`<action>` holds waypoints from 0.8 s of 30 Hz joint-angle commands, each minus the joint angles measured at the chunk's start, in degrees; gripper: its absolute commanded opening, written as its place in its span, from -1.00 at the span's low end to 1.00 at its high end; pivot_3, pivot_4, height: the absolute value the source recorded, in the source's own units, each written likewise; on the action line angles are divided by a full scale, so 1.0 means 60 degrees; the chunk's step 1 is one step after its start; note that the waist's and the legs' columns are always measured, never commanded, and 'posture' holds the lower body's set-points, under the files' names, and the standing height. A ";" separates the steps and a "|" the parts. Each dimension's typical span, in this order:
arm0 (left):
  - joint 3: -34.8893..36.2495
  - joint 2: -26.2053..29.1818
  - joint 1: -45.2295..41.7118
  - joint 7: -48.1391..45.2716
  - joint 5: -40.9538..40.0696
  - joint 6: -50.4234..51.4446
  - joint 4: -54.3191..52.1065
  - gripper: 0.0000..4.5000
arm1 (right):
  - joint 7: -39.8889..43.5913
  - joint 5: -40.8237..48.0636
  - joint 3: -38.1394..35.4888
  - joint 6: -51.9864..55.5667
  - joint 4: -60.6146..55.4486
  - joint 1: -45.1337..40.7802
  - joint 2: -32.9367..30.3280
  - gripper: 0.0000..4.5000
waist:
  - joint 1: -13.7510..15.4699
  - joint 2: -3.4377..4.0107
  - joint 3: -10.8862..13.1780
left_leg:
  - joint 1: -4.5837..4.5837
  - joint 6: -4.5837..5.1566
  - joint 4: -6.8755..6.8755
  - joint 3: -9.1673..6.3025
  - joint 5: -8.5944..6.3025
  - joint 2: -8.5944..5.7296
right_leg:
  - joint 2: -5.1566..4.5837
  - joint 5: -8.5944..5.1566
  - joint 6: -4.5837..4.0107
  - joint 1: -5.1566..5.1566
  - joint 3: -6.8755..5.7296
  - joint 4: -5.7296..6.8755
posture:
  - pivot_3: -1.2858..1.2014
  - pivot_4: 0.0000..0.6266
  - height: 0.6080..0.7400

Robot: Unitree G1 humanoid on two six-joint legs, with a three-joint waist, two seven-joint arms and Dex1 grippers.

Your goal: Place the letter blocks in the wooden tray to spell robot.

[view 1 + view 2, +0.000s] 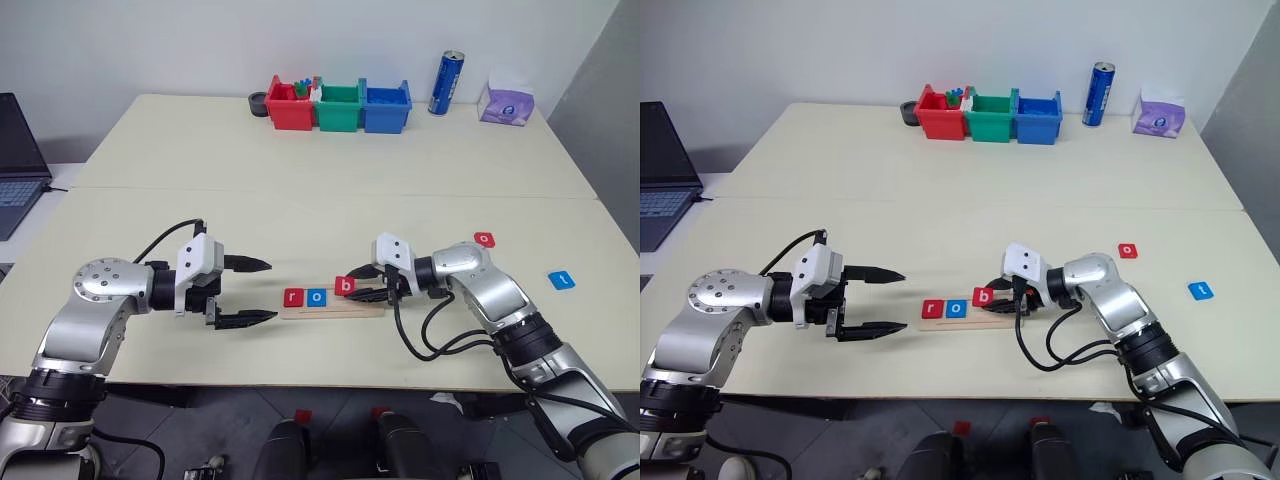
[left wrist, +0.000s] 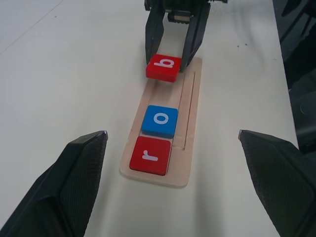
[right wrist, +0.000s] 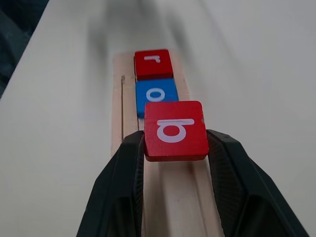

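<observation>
The wooden tray (image 1: 365, 310) lies near the table's front edge, between my two grippers. A red "r" block (image 1: 294, 296) and a blue "o" block (image 1: 317, 296) sit side by side at its left end. My right gripper (image 1: 352, 286) is shut on a red "b" block (image 3: 175, 130), held just above the tray right beside the blue "o". My left gripper (image 1: 271, 291) stands wide open and empty, just left of the tray's left end. A red "o" block (image 1: 484, 239) and a blue "t" block (image 1: 562, 280) lie loose on the table to the right.
Red (image 1: 288, 108), green (image 1: 338, 108) and blue (image 1: 386, 108) bins stand at the back with a blue can (image 1: 446, 83) and a purple tissue pack (image 1: 505, 102). A laptop (image 1: 15, 160) sits at the far left.
</observation>
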 commanded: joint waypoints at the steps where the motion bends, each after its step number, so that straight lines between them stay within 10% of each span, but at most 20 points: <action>1: 0.0181 -0.0002 0.0060 0.0075 -0.0220 0.0078 -0.0498 1.00 | 0.0154 -0.0161 0.0010 -0.0357 0.0013 -0.0129 0.0097 -0.35 | -0.0022 0.0000 0.0000 | 0.0002 0.0000 -0.0001 0.0000 0.0000 -0.0001 | 0.0004 0.0000 0.0000 0.0001 0.0000 0.0001 | 0.03 -0.52 1.00; 24: 0.0186 0.0067 0.0080 -0.0014 -0.0262 0.0216 -0.0654 1.00 | 0.0086 -0.0703 0.0078 -0.0796 0.0586 -0.0120 0.0704 -0.35 | -0.0034 0.0000 0.0000 | 0.0008 0.0000 -0.0002 -0.0004 0.0000 0.0001 | 0.0030 0.0002 -0.0003 0.0000 -0.0001 0.0009 | 0.03 -0.52 1.00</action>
